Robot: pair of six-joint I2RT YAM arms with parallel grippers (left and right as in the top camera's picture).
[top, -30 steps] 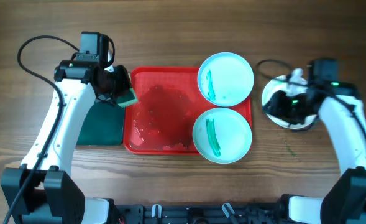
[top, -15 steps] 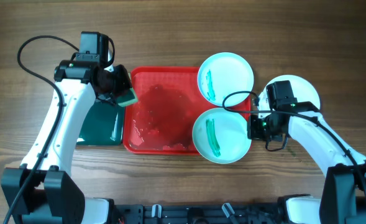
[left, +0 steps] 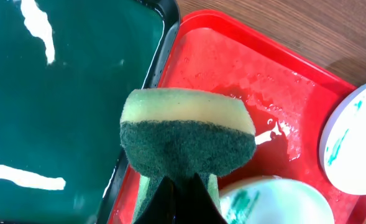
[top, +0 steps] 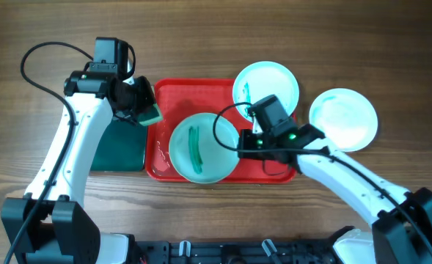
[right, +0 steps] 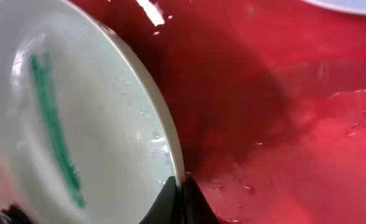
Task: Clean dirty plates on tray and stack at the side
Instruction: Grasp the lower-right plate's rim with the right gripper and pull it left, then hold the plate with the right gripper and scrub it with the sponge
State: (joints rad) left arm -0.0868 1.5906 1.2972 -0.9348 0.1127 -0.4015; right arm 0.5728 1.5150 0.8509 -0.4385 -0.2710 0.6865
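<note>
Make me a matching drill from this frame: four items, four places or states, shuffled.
1. sponge
2. plate mid-tray
3. far-right plate
4. dark green tray

A. on the table, right of the red tray, no smear
B. rim pinched by the right gripper
C. held by the left gripper
D. flat, left of the red tray

Pairs: 1-C, 2-B, 3-A, 4-D.

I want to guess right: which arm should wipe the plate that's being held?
Left. The left gripper holds the sponge just beside that plate, while the right gripper is pinching the plate's rim.
</note>
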